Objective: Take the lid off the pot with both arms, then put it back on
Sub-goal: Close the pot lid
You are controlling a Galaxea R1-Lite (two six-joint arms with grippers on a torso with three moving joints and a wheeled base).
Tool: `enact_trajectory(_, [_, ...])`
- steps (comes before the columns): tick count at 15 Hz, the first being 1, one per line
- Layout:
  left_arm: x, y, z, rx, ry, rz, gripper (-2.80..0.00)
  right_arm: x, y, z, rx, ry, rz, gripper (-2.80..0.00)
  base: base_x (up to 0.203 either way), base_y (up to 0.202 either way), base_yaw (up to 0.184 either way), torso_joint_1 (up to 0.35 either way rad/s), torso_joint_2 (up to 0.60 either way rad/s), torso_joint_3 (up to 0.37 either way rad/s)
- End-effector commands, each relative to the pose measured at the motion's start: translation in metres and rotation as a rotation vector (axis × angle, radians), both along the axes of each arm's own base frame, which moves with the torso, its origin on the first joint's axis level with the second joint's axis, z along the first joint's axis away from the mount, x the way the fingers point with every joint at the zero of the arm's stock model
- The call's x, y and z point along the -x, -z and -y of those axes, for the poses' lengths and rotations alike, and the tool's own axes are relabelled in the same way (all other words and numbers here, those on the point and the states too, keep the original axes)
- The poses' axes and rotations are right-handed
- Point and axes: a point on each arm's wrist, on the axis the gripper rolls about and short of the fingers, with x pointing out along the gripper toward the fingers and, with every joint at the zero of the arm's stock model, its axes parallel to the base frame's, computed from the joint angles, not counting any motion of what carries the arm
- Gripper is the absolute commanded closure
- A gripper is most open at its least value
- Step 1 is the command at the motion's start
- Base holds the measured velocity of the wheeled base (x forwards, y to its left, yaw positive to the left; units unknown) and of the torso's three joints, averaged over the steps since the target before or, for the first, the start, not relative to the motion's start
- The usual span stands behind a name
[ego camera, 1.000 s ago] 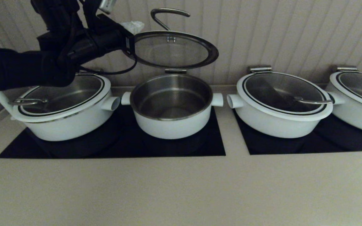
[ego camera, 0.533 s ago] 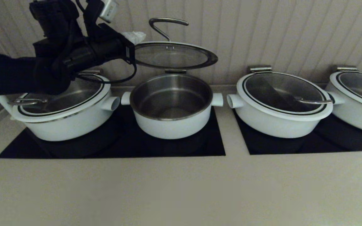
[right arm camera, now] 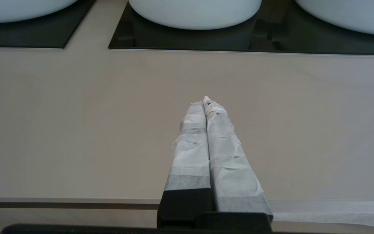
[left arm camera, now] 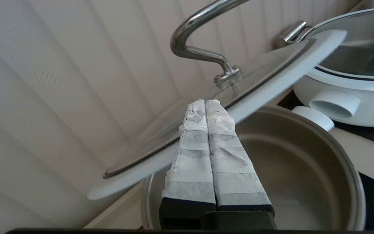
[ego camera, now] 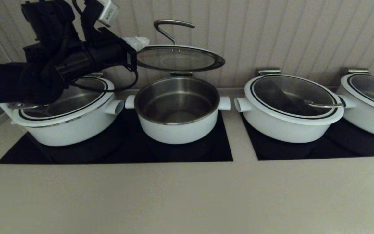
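Note:
The lid [ego camera: 177, 58], glass with a white rim and a bent steel handle, stands tilted up on its hinge at the back of the open pot [ego camera: 177, 126]. My left gripper [ego camera: 135, 42] is shut on the lid's left rim and comes in from the left above the neighbouring pot. In the left wrist view the white-wrapped fingertips [left arm camera: 205, 102] pinch the lid's rim [left arm camera: 271, 81] over the pot's steel inside [left arm camera: 304, 169]. My right gripper [right arm camera: 205, 100] is shut and empty above the bare counter, out of the head view.
Three wider white pots with lids stand beside the pot: one at left [ego camera: 67, 120], one at right [ego camera: 291, 110], one at far right [ego camera: 368, 104]. All sit on two black cooktops [ego camera: 115, 152]. A ribbed wall runs close behind.
The left gripper has lowered the lid a little and tipped it from slanted towards level above the pot. The right arm has not visibly moved.

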Motion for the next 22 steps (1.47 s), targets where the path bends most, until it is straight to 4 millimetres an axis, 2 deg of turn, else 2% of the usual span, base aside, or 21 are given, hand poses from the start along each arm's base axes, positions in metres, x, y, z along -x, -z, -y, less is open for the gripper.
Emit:
enact_trajectory(1, [0.006,0.001,-0.001,-0.002,0.003,0.000,0.00,0.000,0.000,0.000,0.000,0.000,0.001,0.00,0.000,0.000,0.000,0.000,0.00,0.000])
enact_trajectory(7, [0.011,0.015,0.001,-0.005,0.010,-0.011,0.00,0.000,0.000,0.000,0.000,0.000,0.001,0.00,0.000,0.000,0.000,0.000,0.00,0.000])
enact_trajectory(13, [0.015,0.022,0.001,-0.010,0.013,-0.010,0.00,0.000,0.000,0.000,0.000,0.000,0.001,0.00,0.000,0.000,0.000,0.000,0.00,0.000])
enact_trajectory(22, [0.030,0.037,0.002,-0.035,0.022,-0.061,0.00,0.000,0.000,0.000,0.000,-0.001,0.000,0.00,0.000,0.000,0.000,0.000,0.00,0.000])
